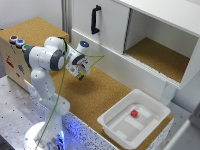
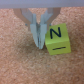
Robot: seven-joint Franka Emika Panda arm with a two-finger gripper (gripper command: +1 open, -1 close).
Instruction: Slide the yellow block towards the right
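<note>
Gripper (image 2: 39, 44) touching yellow block (image 2: 58, 40) sideways.

Small red cube (image 1: 134, 113) inside white tray (image 1: 111, 125) on cork counter (image 1: 95, 95)

Hidden partly in the exterior view behind the arm's wrist and gripper (image 1: 80, 73): the yellow block (image 2: 58, 40). Too small and blurred there to tell how the jaws stand. Cut off by the frame's upper edge in the wrist view: the gripper's body above the fingers (image 2: 36, 30). Soft and unsharp: the block's black markings.
</note>
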